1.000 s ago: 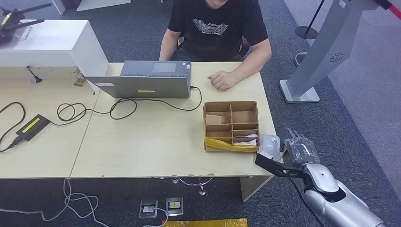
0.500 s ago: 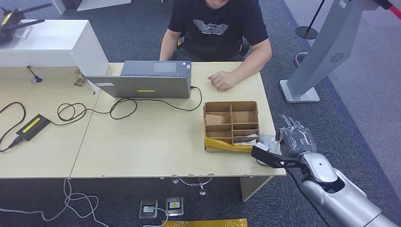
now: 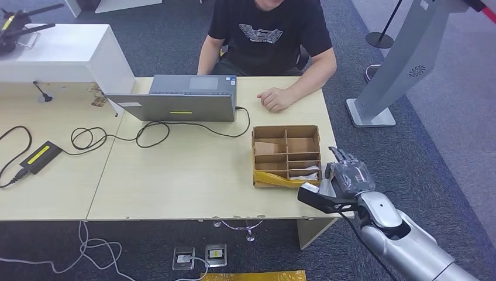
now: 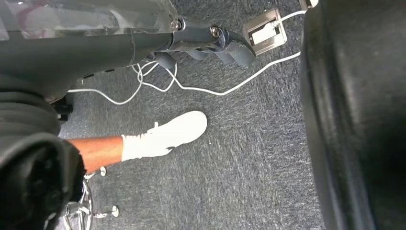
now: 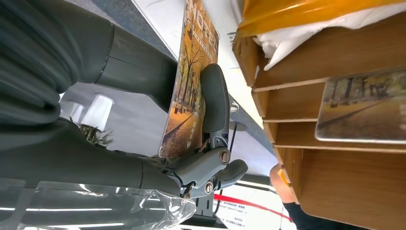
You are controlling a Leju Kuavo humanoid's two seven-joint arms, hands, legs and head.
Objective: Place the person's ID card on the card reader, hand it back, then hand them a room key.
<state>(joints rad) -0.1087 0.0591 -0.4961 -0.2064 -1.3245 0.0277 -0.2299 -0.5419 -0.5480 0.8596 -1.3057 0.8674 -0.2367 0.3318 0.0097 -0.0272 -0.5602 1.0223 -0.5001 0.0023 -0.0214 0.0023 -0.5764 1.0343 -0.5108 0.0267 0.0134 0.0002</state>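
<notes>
My right hand (image 3: pixel 345 178) pinches 1 card (image 5: pixel 189 81) between thumb and fingers, right beside the cardboard box (image 3: pixel 286 155) at the table's corner. The person's hand (image 3: pixel 274 99) rests farther up the table, past the box. My left hand (image 4: pixel 210 43) hangs low, holding nothing.

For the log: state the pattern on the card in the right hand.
An autumn tree-lined path in orange and brown, clearest on the card in the right wrist view.
</notes>
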